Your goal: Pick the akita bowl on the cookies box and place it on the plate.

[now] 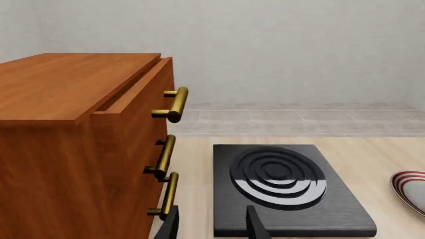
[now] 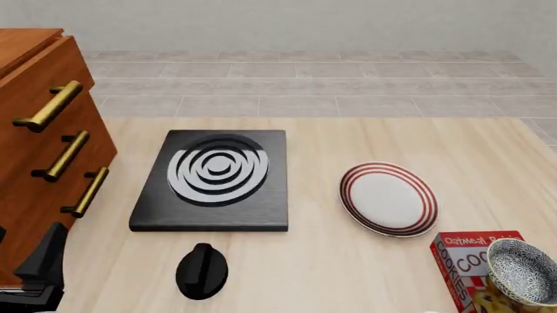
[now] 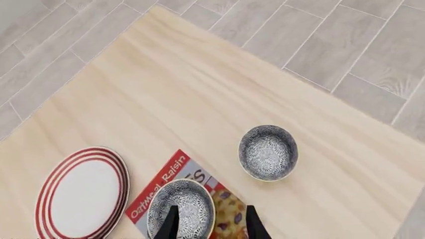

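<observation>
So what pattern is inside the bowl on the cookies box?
Fine black-and-white speckles inside the akita bowl, clearest in the right wrist view.

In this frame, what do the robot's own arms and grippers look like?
Little shows. The left gripper appears in the left wrist view as two plain black, flat, tapered fingers. The right gripper has the same dark, narrow, pointed fingers. In the front view a black angular piece of the left arm sits at the lower left corner. No cables or markings are visible.

Beyond my pale wooden desk (image 2: 331,274) lay grey tiled floor (image 2: 304,78), a plain wall (image 1: 285,50), and a brown drawer cabinet (image 1: 66,149).
</observation>
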